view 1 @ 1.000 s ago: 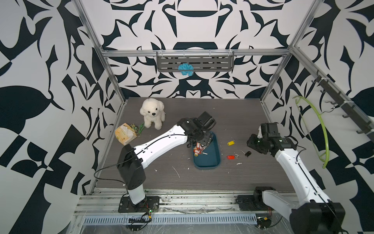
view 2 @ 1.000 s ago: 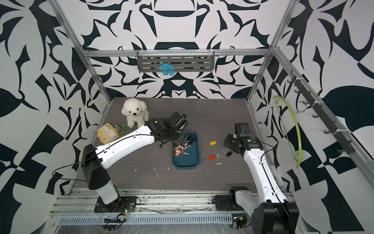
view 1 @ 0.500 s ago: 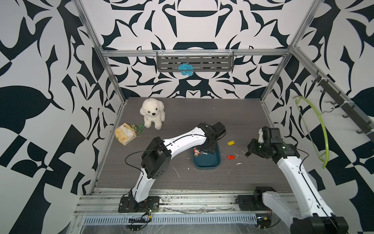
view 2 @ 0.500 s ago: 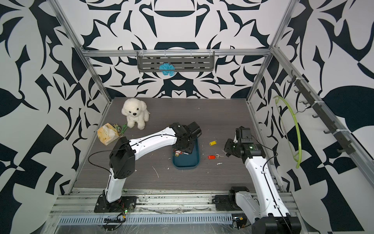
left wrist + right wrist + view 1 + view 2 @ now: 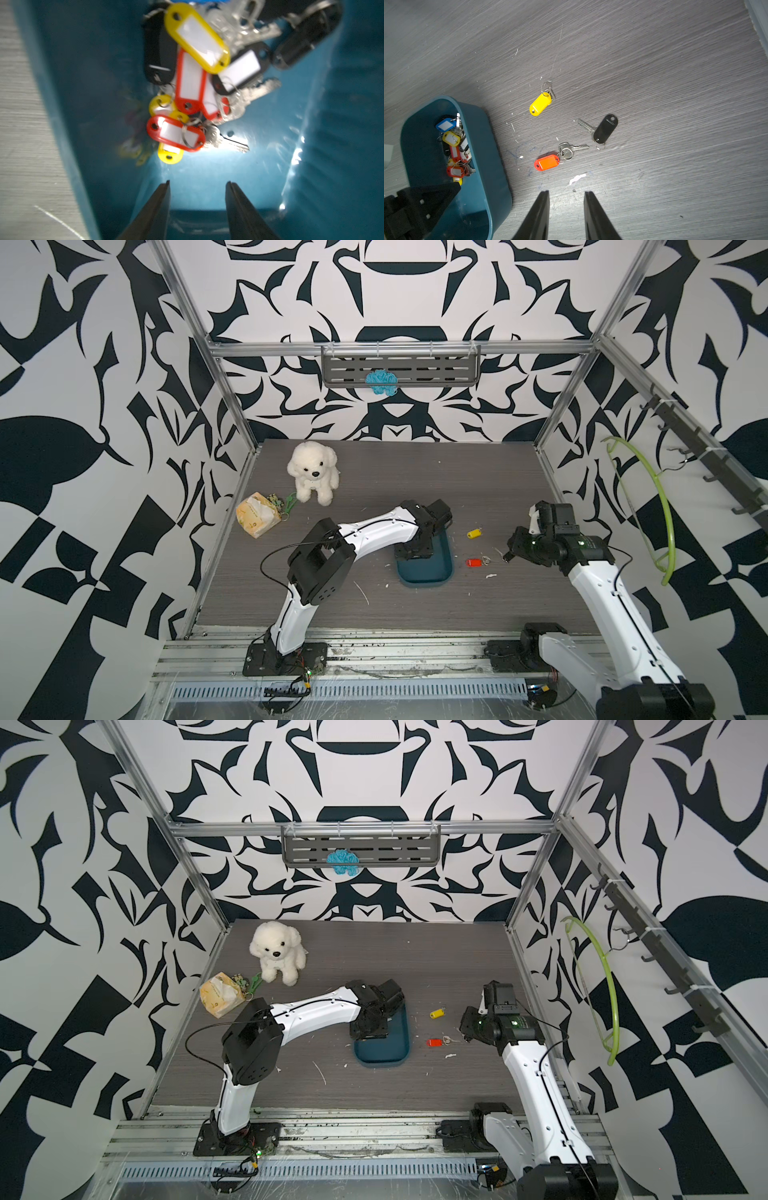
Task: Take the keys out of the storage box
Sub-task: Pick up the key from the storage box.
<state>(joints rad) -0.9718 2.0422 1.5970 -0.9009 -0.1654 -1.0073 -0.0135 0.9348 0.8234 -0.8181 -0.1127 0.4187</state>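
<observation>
The left gripper (image 5: 197, 182) points into the storage box (image 5: 62, 104), its jaws moderately apart with nothing between them, just short of the heaped keys (image 5: 193, 83). The tags' white label windows look blank, though the view is blurred. The right gripper (image 5: 566, 192) hovers over the table (image 5: 675, 83), jaws narrowly parted and empty. In a top view, a yellow-tagged key (image 5: 473, 534) and a red-tagged key (image 5: 473, 562) lie at the box's 3 o'clock. The right wrist view shows a black-tagged key (image 5: 605, 128) near them.
</observation>
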